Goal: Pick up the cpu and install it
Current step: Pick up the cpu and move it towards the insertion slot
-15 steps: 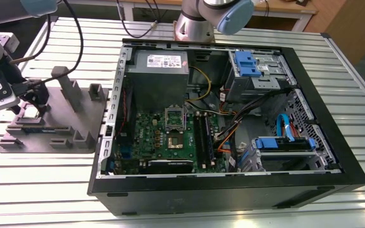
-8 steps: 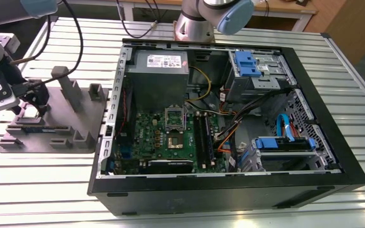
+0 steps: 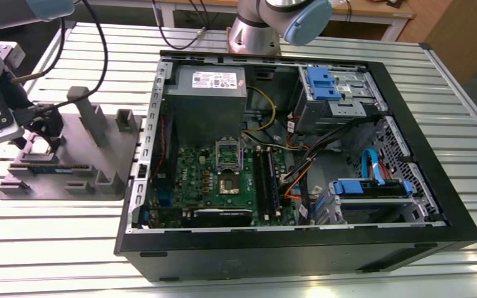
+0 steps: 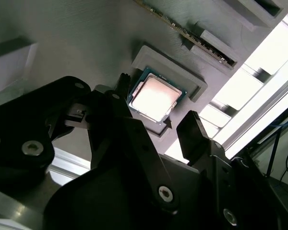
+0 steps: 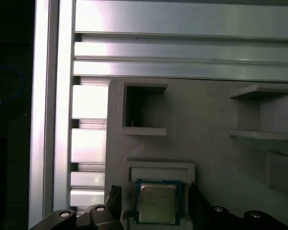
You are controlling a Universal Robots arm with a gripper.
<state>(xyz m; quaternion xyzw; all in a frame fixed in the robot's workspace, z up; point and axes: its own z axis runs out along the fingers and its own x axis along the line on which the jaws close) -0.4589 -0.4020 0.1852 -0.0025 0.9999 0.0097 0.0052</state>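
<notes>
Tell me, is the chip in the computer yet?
Not yet. Nothing looks done: the cpu lies in its nest on the tray. In hand: the gripper stands open around it, one finger on each side, not clamped. Left: lifting it and seating it in the socket, which looks empty.

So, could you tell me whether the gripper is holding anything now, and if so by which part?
Nothing is held. The open gripper straddles the cpu without touching it; the cpu lies in its recess in the grey tray.
</notes>
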